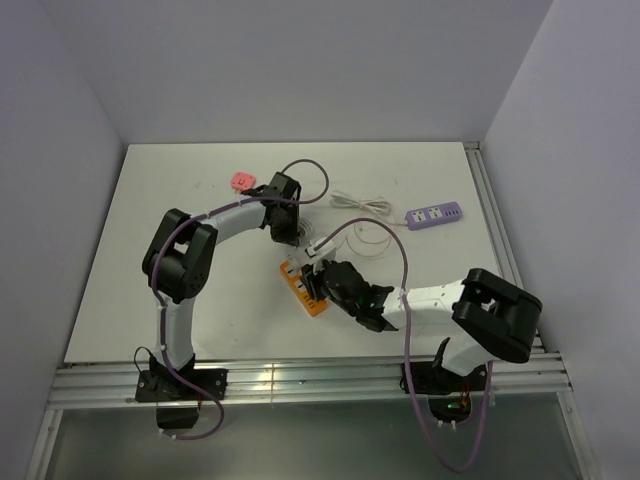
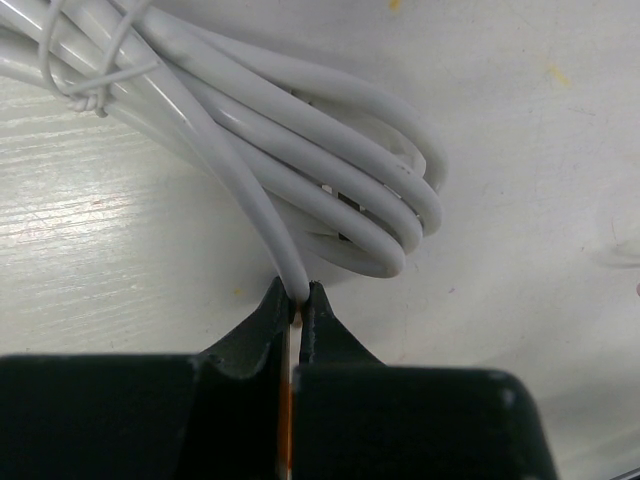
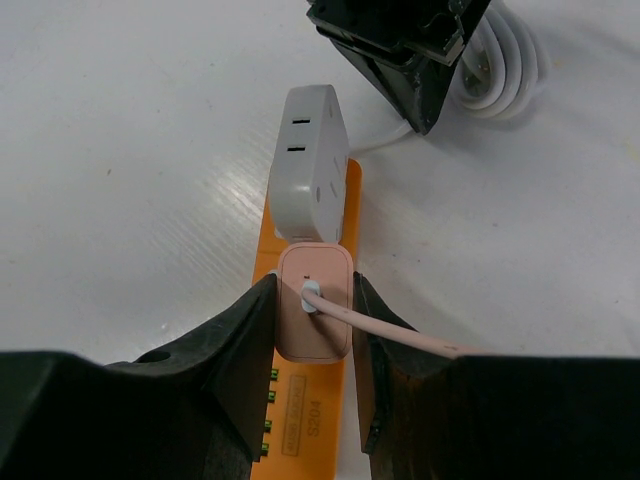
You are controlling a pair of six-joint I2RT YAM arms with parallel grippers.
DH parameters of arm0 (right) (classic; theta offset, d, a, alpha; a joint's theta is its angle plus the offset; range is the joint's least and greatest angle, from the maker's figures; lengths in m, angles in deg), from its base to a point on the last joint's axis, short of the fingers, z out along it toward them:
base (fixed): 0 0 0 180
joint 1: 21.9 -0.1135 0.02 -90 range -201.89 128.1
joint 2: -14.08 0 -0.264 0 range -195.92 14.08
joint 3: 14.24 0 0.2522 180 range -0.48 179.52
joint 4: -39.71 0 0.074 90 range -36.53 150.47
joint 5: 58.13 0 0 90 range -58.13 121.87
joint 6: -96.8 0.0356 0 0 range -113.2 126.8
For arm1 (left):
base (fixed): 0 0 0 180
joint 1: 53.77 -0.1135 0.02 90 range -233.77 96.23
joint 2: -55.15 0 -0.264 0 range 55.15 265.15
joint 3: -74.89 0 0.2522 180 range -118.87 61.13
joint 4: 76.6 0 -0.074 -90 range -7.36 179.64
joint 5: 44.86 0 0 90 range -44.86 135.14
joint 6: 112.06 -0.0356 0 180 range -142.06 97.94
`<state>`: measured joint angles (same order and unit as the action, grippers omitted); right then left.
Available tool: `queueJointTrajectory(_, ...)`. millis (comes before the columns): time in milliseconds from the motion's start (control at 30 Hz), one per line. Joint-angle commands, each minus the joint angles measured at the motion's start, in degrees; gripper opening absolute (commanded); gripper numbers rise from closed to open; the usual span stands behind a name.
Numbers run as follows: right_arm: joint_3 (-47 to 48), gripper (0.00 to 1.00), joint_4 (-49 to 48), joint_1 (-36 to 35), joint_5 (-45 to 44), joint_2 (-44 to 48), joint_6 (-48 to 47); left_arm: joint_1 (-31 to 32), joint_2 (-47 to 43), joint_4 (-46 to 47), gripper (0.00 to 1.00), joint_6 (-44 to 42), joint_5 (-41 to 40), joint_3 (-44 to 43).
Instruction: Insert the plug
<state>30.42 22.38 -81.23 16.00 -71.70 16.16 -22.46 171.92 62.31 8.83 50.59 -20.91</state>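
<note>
**Right hand (image 3: 312,290) grips the plug (image 3: 315,320) on the strip (image 3: 300,400)**

Top view: both arms meet mid-desk (image 1: 450,250). The left hand (image 1: 287,228) sits just behind the orange strip and the right hand is at it, probably so that one steadies the wiring while the other presses. A purple strip (image 1: 433,215) lies well apart.

Left wrist: the left hand is closed, its jaws pinching one strand of the cord (image 2: 330,190). The cord is a smooth, glossy white bundle looped in tight bends. Holding it likely stops the strip sliding.

Right wrist: the fingers press both flanks of the plug, a rounded matt pink block with a pink lead (image 3: 400,335) leaving its back. It sits on the flat orange plastic strip, just beside a white adapter (image 3: 310,150). Whether it is fully seated I cannot tell.
</note>
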Motion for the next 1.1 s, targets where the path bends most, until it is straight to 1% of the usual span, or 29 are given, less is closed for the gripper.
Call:
queueJointTrajectory(0,-3.99,0.00,10.71,-1.31,-0.99,-7.20,4.77,0.86,-2.25,-0.27,0.00,1.98,2.54,1.09)
queueJointTrajectory(100,-4.88,0.00,9.56,-3.24,-3.10,-10.72,7.93,0.77,-2.51,0.26,0.00,2.59,2.89,1.53)
queueJointTrajectory(167,-4.62,0.00,10.70,-6.74,-5.38,-13.17,9.78,0.77,-2.77,0.70,0.00,3.29,3.07,2.06)
queueJointTrajectory(267,-6.72,0.00,8.69,-8.69,-6.45,-13.89,12.25,0.86,-4.35,1.84,0.00,4.52,2.11,2.94)
queueJointTrajectory(333,-6.99,0.00,9.20,-8.70,-7.15,-13.63,12.43,0.77,-5.84,2.46,0.14,5.31,-0.61,3.64)
queueJointTrajectory(367,-7.08,0.00,8.95,-8.78,-7.15,-12.93,12.34,0.68,-6.55,2.72,0.18,6.10,-1.84,3.55)
queueJointTrajectory(400,-6.90,0.00,9.03,-8.70,-7.58,-12.58,12.34,0.60,-8.03,2.72,0.24,6.28,-2.55,3.47)
queueJointTrajectory(433,-6.81,0.00,9.29,-8.52,-7.59,-12.40,12.34,0.25,-8.83,2.64,0.39,6.46,-4.03,3.12)
queueJointTrajectory(467,-6.81,0.00,9.38,-8.52,-7.59,-11.79,12.34,0.07,-10.32,2.55,0.46,6.72,-4.74,2.85)
queueJointTrajectory(500,-7.07,0.00,9.30,-8.43,-7.85,-11.52,12.34,-0.54,-10.94,1.68,0.56,6.98,-5.19,2.07)
queueJointTrajectory(567,-7.60,0.00,8.60,-8.35,-8.03,-10.38,12.69,-0.99,-13.31,1.06,0.67,6.99,-7.91,1.27)
queueJointTrajectory(600,-8.04,0.00,8.50,-8.08,-8.03,-10.03,12.96,-1.68,-14.19,0.79,0.79,6.99,-8.70,0.75)
queueJointTrajectory(700,-7.69,0.00,8.94,-8.08,-8.03,-9.41,12.70,-3.00,-18.41,-0.70,0.88,7.42,-12.12,-0.05)
queueJointTrajectory(733,-7.52,0.00,9.12,-8.08,-8.03,-9.58,12.69,-3.18,-19.73,-1.49,0.88,7.95,-13.09,-0.05)
queueJointTrajectory(767,-7.34,0.00,9.29,-8.08,-8.29,-9.50,12.43,-3.36,-22.44,-3.76,0.86,8.56,-15.71,-0.05)
queueJointTrajectory(833,-6.64,0.00,9.73,-8.08,-8.46,-9.50,11.99,-3.62,-25.52,-6.58,0.82,10.49,-17.57,1.87)
queueJointTrajectory(867,-6.38,0.00,10.08,-8.08,-8.64,-9.32,11.38,-3.62,-29.19,-7.99,0.80,11.20,-17.76,3.28)
queueJointTrajectory(900,-5.85,0.00,10.35,-8.17,-8.82,-9.23,11.20,-3.97,-31.23,-9.83,0.73,13.21,-17.32,7.81)
queueJointTrajectory(933,-5.67,0.00,10.44,-8.17,-8.73,-9.32,10.94,-4.24,-33.60,-10.28,0.64,14.27,-16.88,10.64)
queueJointTrajectory(967,-5.15,0.00,10.44,-8.26,-8.99,-9.49,10.68,-4.41,-38.67,-10.63,0.54,15.24,-16.27,13.72)
queueJointTrajectory(1000,-4.88,0.00,10.52,-8.17,-8.91,-9.58,10.59,-4.68,-41.25,-10.72,0.26,16.12,-13.65,19.75)
queueJointTrajectory(1033,-4.71,0.00,10.61,-8.26,-8.91,-9.58,10.50,-4.77,-43.71,-10.55,0.11,18.13,-12.06,22.77)
queueJointTrajectory(1067,-4.53,0.00,10.35,-8.34,-8.73,-9.84,10.58,-4.85,-48.17,-9.85,0.00,18.93,-9.87,25.76)
